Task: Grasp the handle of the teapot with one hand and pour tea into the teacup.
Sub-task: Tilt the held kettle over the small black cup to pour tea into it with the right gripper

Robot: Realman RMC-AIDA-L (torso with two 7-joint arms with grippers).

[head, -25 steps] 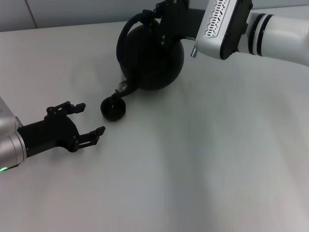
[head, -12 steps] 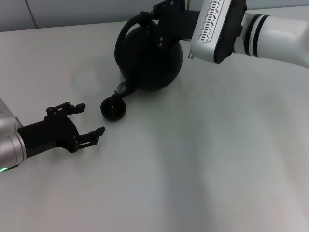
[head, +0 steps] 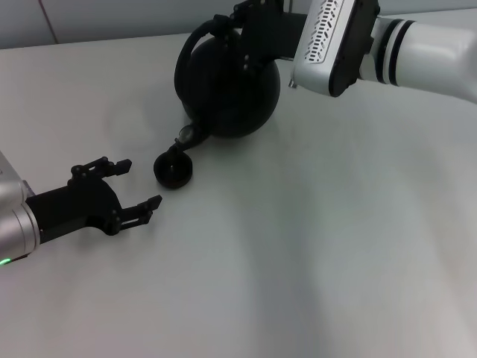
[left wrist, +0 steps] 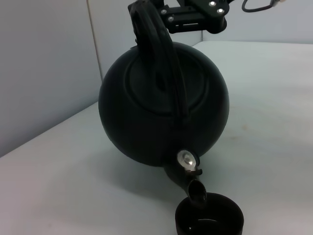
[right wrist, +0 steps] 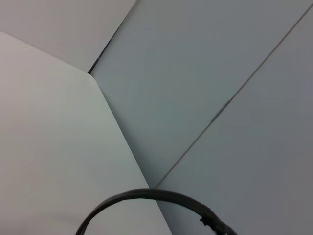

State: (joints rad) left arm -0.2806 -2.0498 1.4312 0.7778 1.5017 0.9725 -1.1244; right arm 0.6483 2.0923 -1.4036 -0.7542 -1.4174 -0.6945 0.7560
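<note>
The round black teapot (head: 227, 86) hangs tilted at the back of the table, held by its arched handle (head: 195, 39). My right gripper (head: 250, 30) is shut on that handle. The spout (head: 185, 139) points down over the tiny black teacup (head: 174, 170). In the left wrist view the teapot (left wrist: 161, 112) fills the middle, its handle (left wrist: 161, 63) runs up to the right gripper (left wrist: 190, 12), and its spout (left wrist: 193, 186) sits just over the teacup (left wrist: 209, 219). The right wrist view shows only a thin arc of the handle (right wrist: 151, 198). My left gripper (head: 123, 192) rests open and empty to the left of the cup.
The white table (head: 313, 246) reaches to a grey wall (left wrist: 44, 63) behind the teapot. Its far edge and corner show in the right wrist view (right wrist: 93, 78).
The right gripper has shifted the teapot slightly left and away, with the spout still over the cup. The left arm has not moved.
</note>
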